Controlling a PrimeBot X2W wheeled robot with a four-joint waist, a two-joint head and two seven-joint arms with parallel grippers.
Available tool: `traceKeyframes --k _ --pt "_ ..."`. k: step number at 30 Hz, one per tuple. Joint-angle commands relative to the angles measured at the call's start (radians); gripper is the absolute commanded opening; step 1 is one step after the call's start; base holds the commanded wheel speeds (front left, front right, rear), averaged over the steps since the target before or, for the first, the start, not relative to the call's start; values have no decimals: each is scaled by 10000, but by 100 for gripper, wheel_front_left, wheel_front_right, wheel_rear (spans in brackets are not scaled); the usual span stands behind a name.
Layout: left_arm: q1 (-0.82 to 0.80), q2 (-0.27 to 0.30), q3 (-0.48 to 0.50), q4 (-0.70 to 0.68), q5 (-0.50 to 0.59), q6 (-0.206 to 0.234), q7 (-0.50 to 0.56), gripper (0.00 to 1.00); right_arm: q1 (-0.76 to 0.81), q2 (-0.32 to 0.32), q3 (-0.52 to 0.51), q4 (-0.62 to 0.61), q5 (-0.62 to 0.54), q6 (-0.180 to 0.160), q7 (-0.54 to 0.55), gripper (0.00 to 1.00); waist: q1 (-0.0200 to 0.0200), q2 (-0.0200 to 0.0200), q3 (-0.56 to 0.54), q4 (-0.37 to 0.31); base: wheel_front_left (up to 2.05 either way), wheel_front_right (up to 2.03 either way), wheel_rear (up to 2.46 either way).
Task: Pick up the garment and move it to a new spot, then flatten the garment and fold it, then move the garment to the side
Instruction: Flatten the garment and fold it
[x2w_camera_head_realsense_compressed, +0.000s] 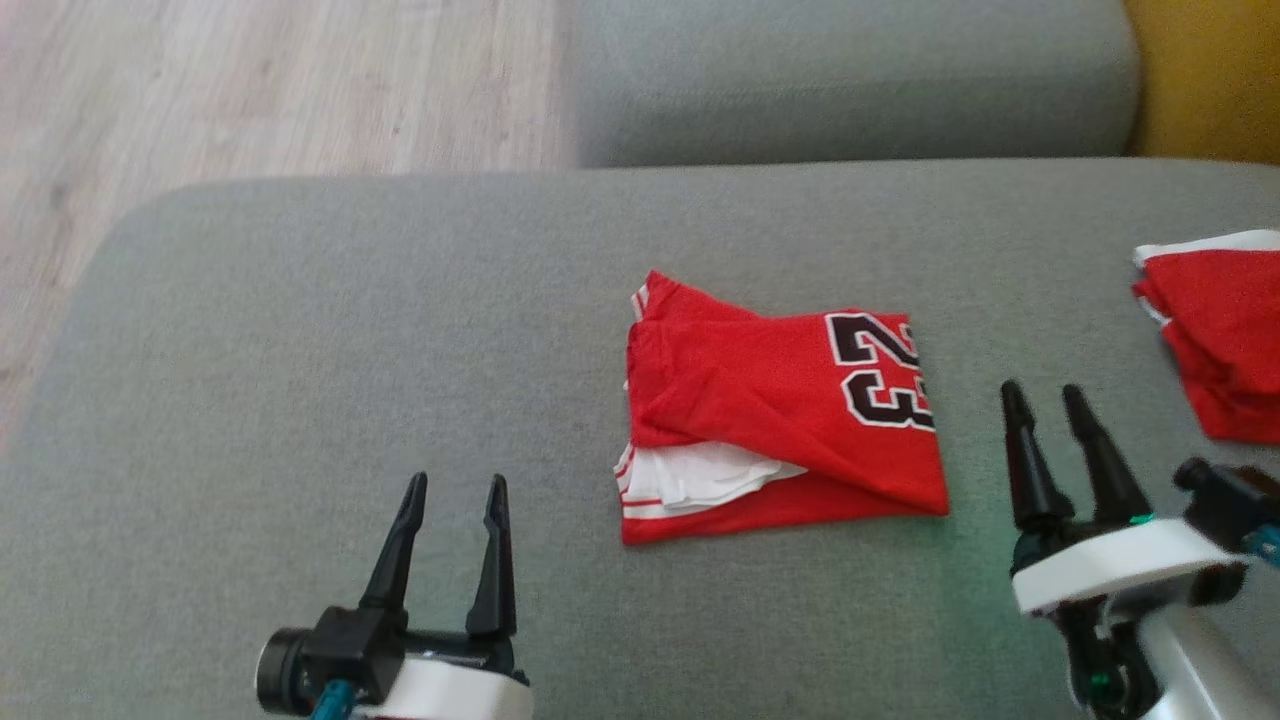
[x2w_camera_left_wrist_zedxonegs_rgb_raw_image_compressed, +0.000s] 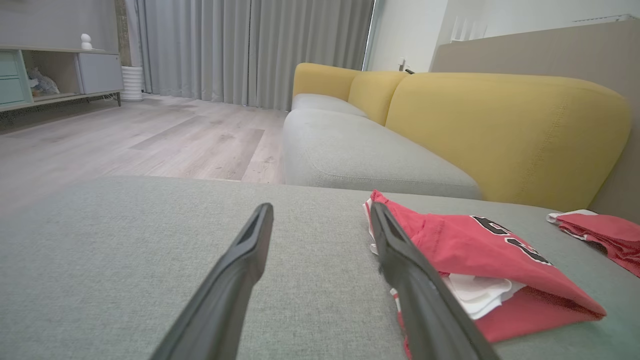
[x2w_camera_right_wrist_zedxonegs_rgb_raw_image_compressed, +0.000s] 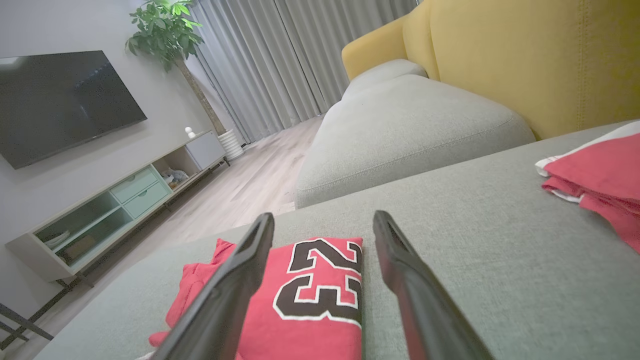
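Folded red jersey (x2w_camera_head_realsense_compressed: 790, 410) on grey sofa seat (x2w_camera_head_realsense_compressed: 300, 350); left tool (x2w_camera_head_realsense_compressed: 457, 480), right tool (x2w_camera_head_realsense_compressed: 1041, 388) both spread, empty. Risk — one-sided grab spills loose white inner layers (x2w_camera_head_realsense_compressed: 700, 475), undoing fold.

A grey sofa seat (x2w_camera_head_realsense_compressed: 300, 350) carries two things. A folded red jersey (x2w_camera_head_realsense_compressed: 770, 420) lies flat on it, ahead of and between the left claw (x2w_camera_head_realsense_compressed: 457, 480) and the right claw (x2w_camera_head_realsense_compressed: 1041, 388). A second red garment (x2w_camera_head_realsense_compressed: 1215, 340) lies to the right of the right claw, apart from the jersey.
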Motion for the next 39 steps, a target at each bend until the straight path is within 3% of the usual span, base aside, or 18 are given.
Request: traceKeyframes --k 1,2,3,12,22,26,33,37,38,39 --pt "-279 -25 337 -272 -46 -57 -63 100 -296 -170 230 -243 55 -7 -120 95 3 -1 -188 -95 0 0 0" --pt "-270 -25 322 -258 -50 -82 -63 100 -331 -201 368 -142 135 -7 -143 35 3 -1 -188 -53 0 0 0" --pt "-268 -25 299 -253 -69 -95 -63 100 -401 -261 581 -53 208 -7 -140 0 3 -1 -170 13 0 0 0" --pt "-449 -26 -52 -290 -357 -54 -63 100 -2697 -943 3039 1075 1472 -7 1602 0 3 -1 514 1079 0 0 0" --pt "-1002 -26 -533 -262 -732 33 -63 100 -4744 -2393 6148 2207 2138 -7 3106 0 3 -1 1463 1896 0 0 0" --pt "-1077 -26 -454 -120 -755 76 -63 100 -4822 -2657 7171 1704 3138 -7 3419 0 3 -1 1622 1754 0 0 0" --pt "-1152 -26 -259 -29 -569 73 -63 100 -4677 -2927 8605 -741 5050 -7 3455 0 3 -1 1499 1262 0 0 0" --pt "-1036 -26 -126 30 -489 16 -63 100 -4424 -3276 8866 -1388 4928 -7 2336 0 3 -1 1131 992 0 0 0" --pt "-988 -26 -84 36 -487 20 -63 100 -4300 -3339 8747 -1304 4787 -7 1825 26 3 -1 1017 931 0 0 0" --pt "-988 -26 -84 36 -487 20 -63 100 -4300 -3339 8747 -1304 4787 -7 1825 26 3 -1 1017 931 0 0 0"
